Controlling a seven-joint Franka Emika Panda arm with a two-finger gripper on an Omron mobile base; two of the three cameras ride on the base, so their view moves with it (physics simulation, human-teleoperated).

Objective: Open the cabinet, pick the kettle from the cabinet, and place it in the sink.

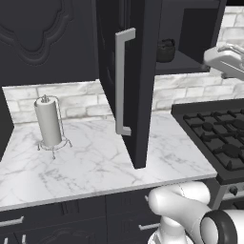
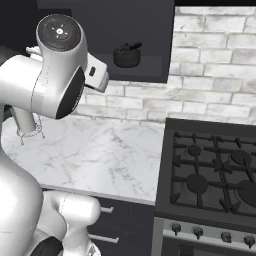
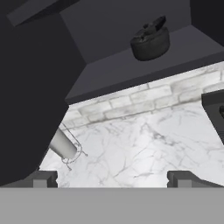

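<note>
The cabinet door (image 1: 136,81) stands swung open, its long silver bar handle (image 1: 124,81) facing me. Inside, on the shelf (image 3: 144,65), sits the small black kettle (image 1: 165,50) (image 2: 126,55) (image 3: 150,41), upright and untouched. My gripper (image 3: 113,179) is open with nothing between its fingertips (image 3: 43,178). It hangs in front of the open cabinet, well short of the kettle. In the left base view my hand (image 1: 228,59) is at the right edge, level with the shelf. The sink is out of view.
A paper towel holder (image 1: 47,121) (image 3: 63,146) stands on the white marble counter (image 1: 95,162) left of the open door. A black gas stove (image 1: 214,138) (image 2: 215,170) adjoins the counter on the right. Base cabinets with drawers (image 2: 115,225) run below.
</note>
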